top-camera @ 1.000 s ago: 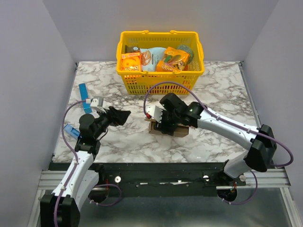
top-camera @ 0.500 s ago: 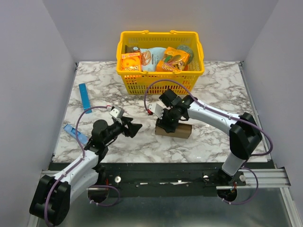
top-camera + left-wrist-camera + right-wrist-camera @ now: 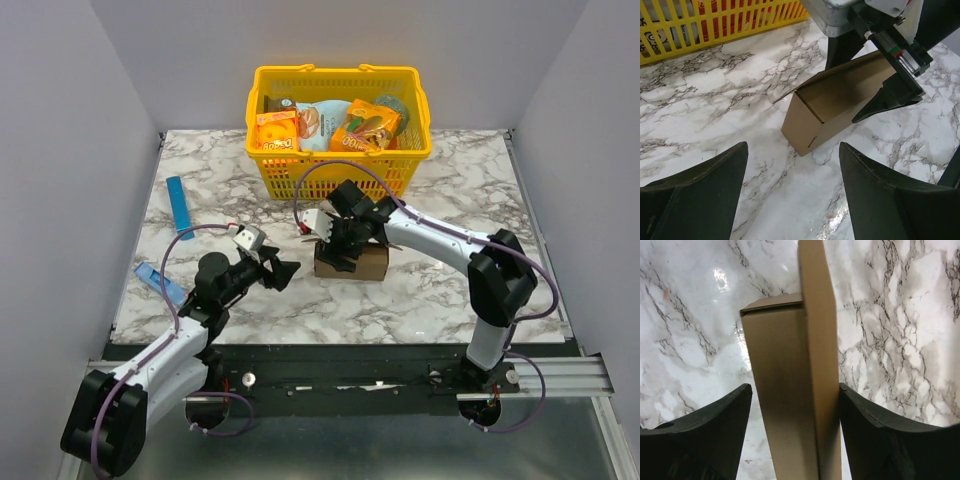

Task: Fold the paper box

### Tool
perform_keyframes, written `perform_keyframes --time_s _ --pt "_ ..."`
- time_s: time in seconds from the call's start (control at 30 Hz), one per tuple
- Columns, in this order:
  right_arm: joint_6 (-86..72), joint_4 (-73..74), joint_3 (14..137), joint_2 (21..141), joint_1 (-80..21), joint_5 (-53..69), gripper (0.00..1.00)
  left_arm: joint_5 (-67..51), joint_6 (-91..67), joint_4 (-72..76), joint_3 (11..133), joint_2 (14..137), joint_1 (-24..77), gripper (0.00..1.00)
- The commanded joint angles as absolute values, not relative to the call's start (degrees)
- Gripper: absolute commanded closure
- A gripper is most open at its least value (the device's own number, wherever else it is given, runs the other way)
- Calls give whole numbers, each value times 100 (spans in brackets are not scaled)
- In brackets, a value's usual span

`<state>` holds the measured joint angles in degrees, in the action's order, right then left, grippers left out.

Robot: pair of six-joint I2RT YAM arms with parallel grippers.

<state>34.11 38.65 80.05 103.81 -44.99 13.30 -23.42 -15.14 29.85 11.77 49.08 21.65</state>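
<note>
- Brown cardboard is already formed into a carton: the paper box (image 3: 352, 262) is seen mid-bench (image 3: 450, 300).
- Its top is seen open, so closing the flaps is judged outstanding.
- The right tool (image 3: 337, 256) is spread astride it, unclamped.
- The left tool (image 3: 285, 272) is spread, empty, just left.

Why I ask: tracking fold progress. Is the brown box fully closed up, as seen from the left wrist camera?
No, the paper box has one side open there, with its hollow inside plainly visible.
</note>
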Motion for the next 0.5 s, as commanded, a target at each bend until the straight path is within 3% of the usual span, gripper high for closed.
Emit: perform_keyframes --time_s 0.0,0.1,0.47 --pt "3393 3350 7964 10231 -4500 1091 14 -2153 -1327 2918 1362 4957 2250 16" --pt "3226 2954 7770 9827 -4500 906 2 -2188 -1301 2997 1450 5009 2259 14" --pt "2120 2101 7032 8491 -4439 -191 1 -2505 -959 2778 2258 5747 2276 14"
